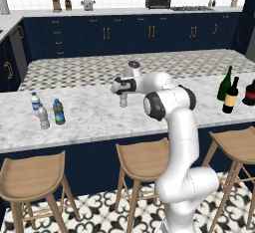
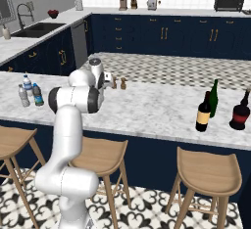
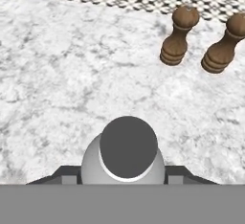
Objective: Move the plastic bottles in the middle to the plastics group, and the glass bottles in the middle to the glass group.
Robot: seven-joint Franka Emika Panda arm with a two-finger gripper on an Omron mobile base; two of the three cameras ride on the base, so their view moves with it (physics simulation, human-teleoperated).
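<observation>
Tool (image 3: 125, 177) grips upright grey bottle (image 3: 125, 153), cap up.

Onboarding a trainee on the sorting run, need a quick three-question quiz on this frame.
1. True or false: the tall dark wine bottle with a tan label stands right beside the slim green wine bottle.
2. In the hand view, what sits between the fingers of the gripper? A: a brown wooden mill. B: a clear grey plastic bottle, seen cap-on from above. C: a squat dark red bottle.
3. How many small bottles stand together at the left end of the white marble counter?

Key: 1 true; 2 B; 3 three.
</observation>
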